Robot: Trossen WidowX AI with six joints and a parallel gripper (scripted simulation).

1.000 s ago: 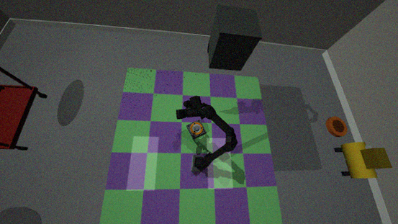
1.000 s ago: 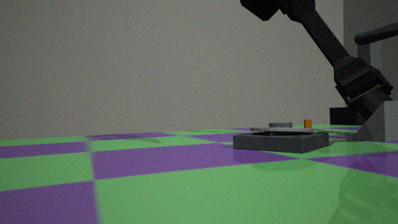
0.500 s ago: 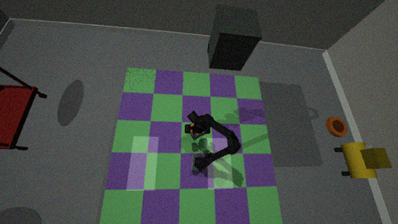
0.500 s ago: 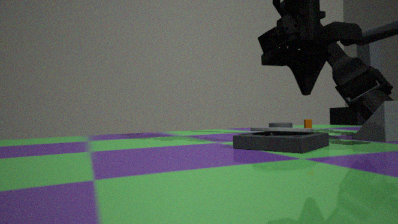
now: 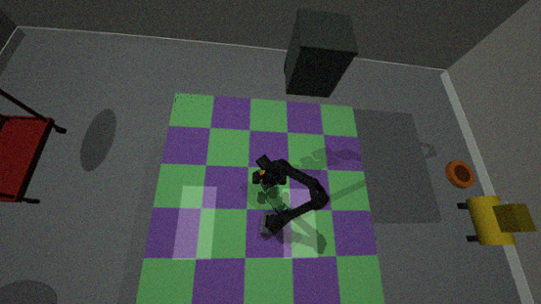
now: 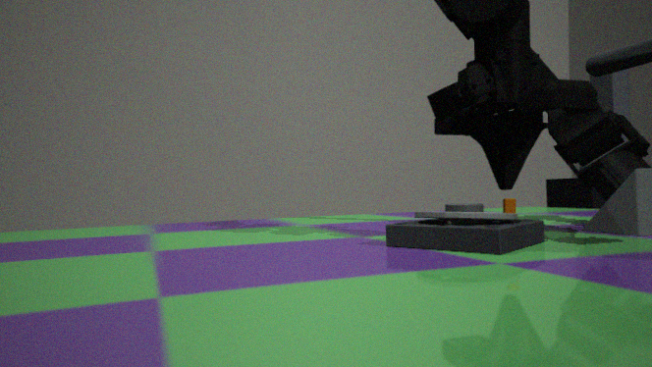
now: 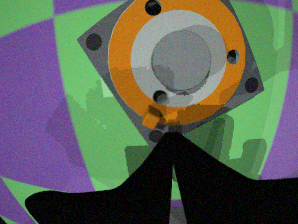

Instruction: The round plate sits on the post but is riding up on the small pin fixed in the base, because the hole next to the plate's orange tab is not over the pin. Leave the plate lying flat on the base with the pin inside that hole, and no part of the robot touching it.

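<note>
So the arm's folded over, gripper (image 6: 506, 183) pointing straight down with fingers pinched together on nothing. The round plate (image 7: 127, 50) sits on the post (image 7: 181, 62) in the grey base (image 6: 463, 235) near the middle of the checkered mat (image 6: 295, 265). Its orange tab (image 6: 509, 205) is right below the fingertips, not touching.

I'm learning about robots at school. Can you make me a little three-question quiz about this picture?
1. True or false: the black robot hand touches the small orange tab.
2. The hand's fingers are: A) wide apart B) pressed together C) pinching the tab.
3. Fill in: the round orange plate sits on a square ____ base.

Key: 1 false, it hovers just above; 2 B; 3 grey.
</note>
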